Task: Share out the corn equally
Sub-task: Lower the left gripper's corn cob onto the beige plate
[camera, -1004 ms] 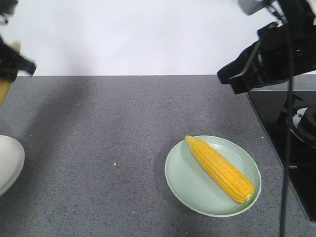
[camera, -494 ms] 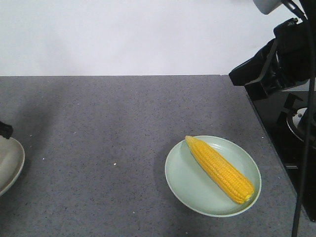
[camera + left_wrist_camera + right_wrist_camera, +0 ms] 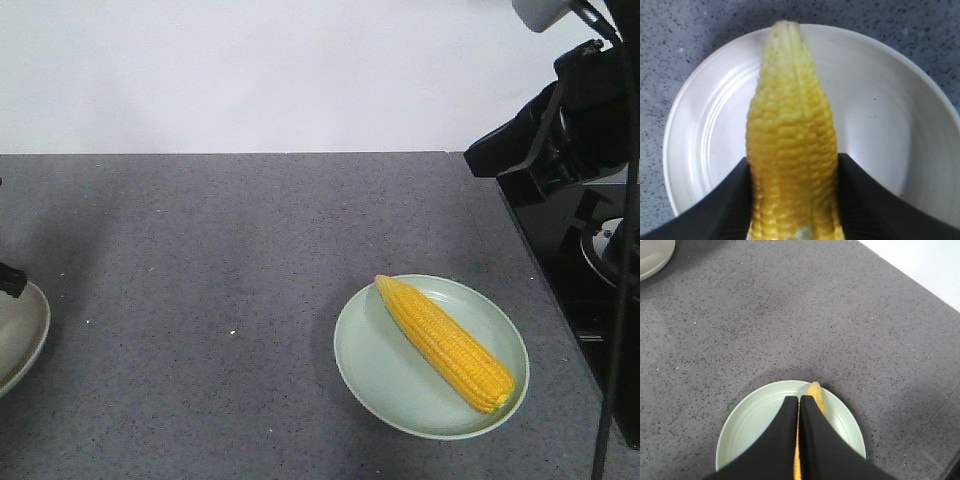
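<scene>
Grey speckled stone countertop [image 3: 250,300] ran under both arms. At its 5 o'clock area sat a pale green round ceramic plate [image 3: 380,375] bearing one bright yellow corn cob [image 3: 445,342], laid diagonally, tapered tip toward 10 o'clock, blunt end toward 4 o'clock near the rim. The right gripper [image 3: 799,440] hung above that plate, its two black fingers pressed together with nothing between them; only a sliver of the cob showed past their tips. At the far 9 o'clock edge lay a white round ceramic plate [image 3: 890,95]. The left gripper [image 3: 792,200] pinched a second yellow corn cob [image 3: 790,135] by its thick end, tapered tip pointing to 12 o'clock over the white plate's centre. Whether this cob touched the plate could not be told.
</scene>
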You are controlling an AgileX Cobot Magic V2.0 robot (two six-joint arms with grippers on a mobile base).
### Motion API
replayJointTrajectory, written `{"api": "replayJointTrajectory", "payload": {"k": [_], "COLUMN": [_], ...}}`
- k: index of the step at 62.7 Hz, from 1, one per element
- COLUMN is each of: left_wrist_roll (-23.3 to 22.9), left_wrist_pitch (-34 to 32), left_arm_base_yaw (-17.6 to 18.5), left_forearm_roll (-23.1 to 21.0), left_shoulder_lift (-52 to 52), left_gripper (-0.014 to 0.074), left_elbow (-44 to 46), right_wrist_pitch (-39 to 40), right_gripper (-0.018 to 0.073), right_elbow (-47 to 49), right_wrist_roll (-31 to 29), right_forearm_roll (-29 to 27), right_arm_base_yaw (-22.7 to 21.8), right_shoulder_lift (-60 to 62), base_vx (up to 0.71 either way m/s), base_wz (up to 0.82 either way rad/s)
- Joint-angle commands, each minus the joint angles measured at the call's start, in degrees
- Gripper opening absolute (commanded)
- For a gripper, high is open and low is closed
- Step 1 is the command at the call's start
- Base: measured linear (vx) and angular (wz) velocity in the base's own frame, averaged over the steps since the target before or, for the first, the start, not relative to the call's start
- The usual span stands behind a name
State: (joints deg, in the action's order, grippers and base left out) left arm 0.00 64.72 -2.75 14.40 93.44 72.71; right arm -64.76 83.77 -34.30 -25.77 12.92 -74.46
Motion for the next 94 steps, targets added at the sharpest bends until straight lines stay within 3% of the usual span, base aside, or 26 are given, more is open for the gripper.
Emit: {"api": "replayJointTrajectory", "payload": {"k": [1, 19, 48, 94], "left_wrist_roll": [0.0, 0.0, -0.61, -1.21], "left_wrist_pitch": [-1.4, -0.94, 1.14, 2.69], "left_arm_base_yaw": [-0.08, -0.08, -0.08, -0.08], "left_forearm_roll": [-0.19, -0.43, -0.44, -0.83], "left_shoulder_lift": [-1.97, -1.97, -1.97, -1.97], "left_gripper": [0.0015, 0.0108, 0.0382, 0.0405], "left_elbow": [1.27, 1.27, 1.27, 1.27], "right_wrist_pitch": [1.84, 1.7, 1.7, 1.92], "right_gripper": [-0.0008, -0.0008, -0.0008, -0.0008], "right_elbow": [1.2, 1.2, 1.2, 1.2], "right_wrist_roll": [-0.31, -0.16, -0.06, -0.06], "right_forearm_roll": [-1.24, -1.29, -1.3, -1.3], "right_arm_base_yaw": [-0.36, -0.36, -0.36, -0.36], "right_shoulder_lift": [1.4, 1.4, 1.4, 1.4], "base_vx": [0.0, 0.0, 0.0, 0.0], "base_wz": [0.0, 0.0, 0.0, 0.0]}}
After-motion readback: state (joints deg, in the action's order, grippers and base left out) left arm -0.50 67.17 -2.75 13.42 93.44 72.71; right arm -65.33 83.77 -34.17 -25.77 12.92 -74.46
